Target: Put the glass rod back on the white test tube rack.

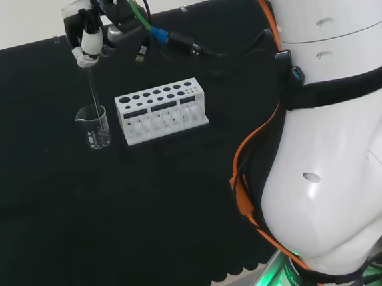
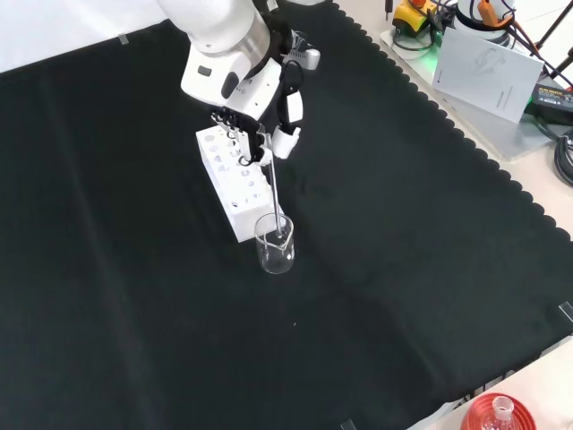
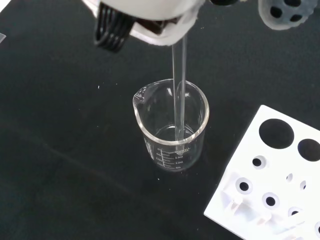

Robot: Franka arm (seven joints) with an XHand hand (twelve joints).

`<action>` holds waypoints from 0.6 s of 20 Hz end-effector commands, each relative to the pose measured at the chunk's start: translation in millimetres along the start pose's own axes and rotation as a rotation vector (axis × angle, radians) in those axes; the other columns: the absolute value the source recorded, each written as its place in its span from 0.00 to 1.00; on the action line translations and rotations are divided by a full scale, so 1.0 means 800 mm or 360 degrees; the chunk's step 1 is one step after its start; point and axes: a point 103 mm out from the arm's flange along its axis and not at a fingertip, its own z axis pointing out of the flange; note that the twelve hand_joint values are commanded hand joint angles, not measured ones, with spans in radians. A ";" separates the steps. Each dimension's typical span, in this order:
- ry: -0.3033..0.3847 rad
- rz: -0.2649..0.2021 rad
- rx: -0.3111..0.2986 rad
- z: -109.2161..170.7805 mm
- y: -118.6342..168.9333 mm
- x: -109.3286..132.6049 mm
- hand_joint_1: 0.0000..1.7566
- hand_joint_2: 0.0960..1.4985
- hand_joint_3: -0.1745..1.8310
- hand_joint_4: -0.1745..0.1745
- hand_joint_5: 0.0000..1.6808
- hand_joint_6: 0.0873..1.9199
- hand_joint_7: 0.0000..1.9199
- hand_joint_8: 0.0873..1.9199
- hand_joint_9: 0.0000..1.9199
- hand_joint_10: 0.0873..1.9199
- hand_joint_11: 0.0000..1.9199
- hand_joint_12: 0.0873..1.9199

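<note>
Glass is what we see in the hand (image 1: 88,41): its fingers pinch the top of the glass rod (image 1: 93,91), which stands upright with its low end inside the clear beaker (image 3: 171,131), just beside the white test tube rack (image 1: 161,111).

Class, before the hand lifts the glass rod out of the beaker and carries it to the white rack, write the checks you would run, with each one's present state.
1. Hand shut on the glass rod: ok, fingers pinch its top.
2. Rod clear of the beaker: not ok, its lower end is inside.
3. Rod near upright: ok.
4. White test tube rack standing beside the beaker: ok.
5. Rack holes free: ok on top; lower tiers cannot tell.
6. Liquid in the beaker: cannot tell.
</note>
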 end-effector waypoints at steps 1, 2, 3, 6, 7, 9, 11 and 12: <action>0.0001 -0.0005 -0.0011 -0.002 -0.003 0.001 0.67 0.45 0.41 0.00 0.67 0.45 0.77 0.20 0.90 0.00 0.81 0.37; 0.0003 -0.0006 -0.0011 -0.002 -0.004 0.001 0.67 0.45 0.41 0.00 0.67 0.45 0.77 0.20 0.90 0.00 0.81 0.37; 0.0004 -0.0007 -0.0011 -0.002 -0.004 0.001 0.67 0.45 0.41 0.00 0.67 0.46 0.77 0.20 0.90 0.00 0.81 0.37; 0.0009 -0.0017 -0.0015 -0.003 -0.007 0.003 0.67 0.45 0.41 0.00 0.67 0.46 0.77 0.20 0.90 0.00 0.81 0.37; 0.0011 -0.0021 -0.0022 -0.004 -0.010 0.005 0.67 0.45 0.41 0.00 0.67 0.46 0.77 0.20 0.90 0.00 0.81 0.37; 0.0015 -0.0021 -0.0025 -0.008 -0.017 0.009 0.67 0.45 0.41 0.00 0.67 0.46 0.77 0.20 0.90 0.00 0.81 0.37; 0.0013 -0.0014 -0.0031 -0.013 -0.022 0.009 0.67 0.45 0.41 0.00 0.67 0.46 0.77 0.20 0.90 0.00 0.81 0.37; 0.0014 -0.0008 -0.0036 -0.016 -0.023 0.009 0.67 0.45 0.41 0.00 0.66 0.46 0.77 0.20 0.90 0.00 0.81 0.37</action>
